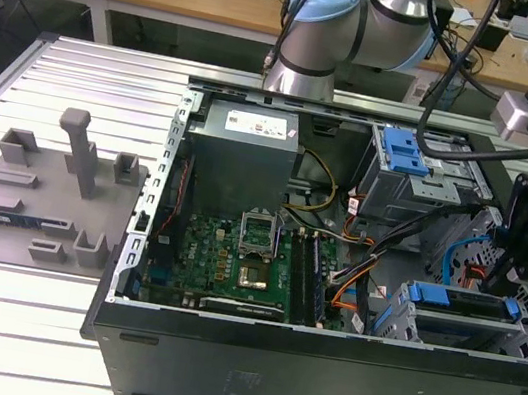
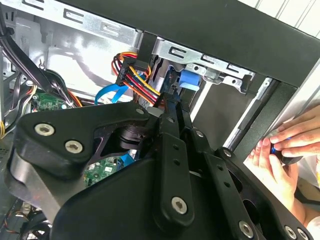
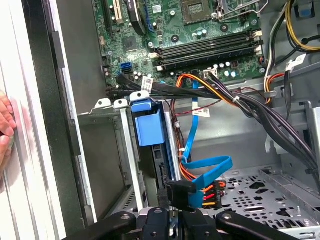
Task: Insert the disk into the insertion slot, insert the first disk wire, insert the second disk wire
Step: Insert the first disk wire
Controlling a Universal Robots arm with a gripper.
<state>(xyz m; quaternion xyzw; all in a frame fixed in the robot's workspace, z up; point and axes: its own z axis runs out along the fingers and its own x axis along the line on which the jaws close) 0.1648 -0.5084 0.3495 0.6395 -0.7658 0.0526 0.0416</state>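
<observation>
Arm bent low into the open black computer case (image 1: 316, 369); my claw (image 3: 172, 209) clamped the blue flat cable's black plug (image 3: 179, 191), just beside the blue-framed hard disk (image 3: 148, 125) seated in the grey sheet-metal slot (image 3: 123, 150).

Silver arm (image 1: 403, 0), blue joint caps (image 1: 321, 9), black screwed pincer (image 2: 174, 112)

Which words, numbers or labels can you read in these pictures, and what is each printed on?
Nothing reads clearly.
White label on the grey power supply: too small.
White tag on the black cable: blurred.
Small white tag on the blue cable: blurred.
Print on the motherboard: too small.
</observation>
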